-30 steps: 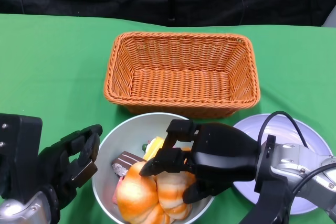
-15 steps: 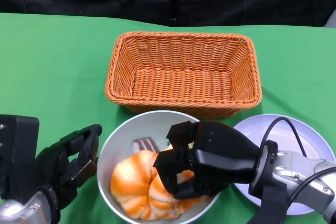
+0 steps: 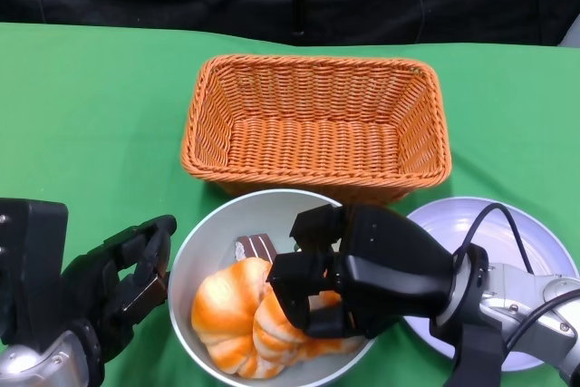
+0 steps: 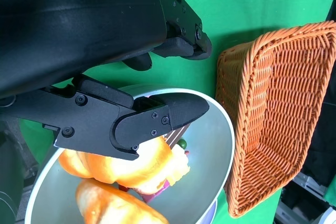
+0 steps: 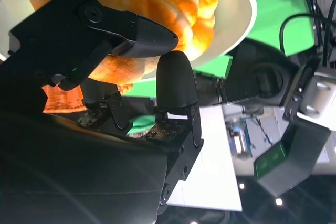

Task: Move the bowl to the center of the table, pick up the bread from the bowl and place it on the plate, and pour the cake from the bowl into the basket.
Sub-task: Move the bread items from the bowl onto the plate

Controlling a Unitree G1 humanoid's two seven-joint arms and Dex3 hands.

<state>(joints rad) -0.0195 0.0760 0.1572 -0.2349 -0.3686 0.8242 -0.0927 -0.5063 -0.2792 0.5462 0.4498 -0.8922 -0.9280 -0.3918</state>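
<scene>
- The bowl, pale grey-white, sat at the lower centre of the head view on the green table, just below the front wall of the basket.
- The bread, two glossy orange ridged loaves, filled the lower part of the bowl; it lay inside the bowl.
- The right hand reached into the bowl from the lower right of the head view. Its fingers were curled over the right end of the bread, touching it. In the right wrist view the dark fingers closed around one orange loaf, one above and one below, so the hand gripped the bread.
- The cake, a small brown-and-white layered slice, lay at the upper inside of the bowl, just above the bread. The left wrist view showed its edge and a small green piece beside the loaves; detail was too small to tell.
- The left hand sat at the lower left of the head view, just beside the bowl's left rim. Its fingers were apart, partly bent, and held nothing. Whether they touched the rim could not be told.
- The plate, pale lilac, lay at the lower right, partly under the right forearm, close beside the bowl.
- The basket, orange wicker, occupied the upper centre of the frame.
</scene>
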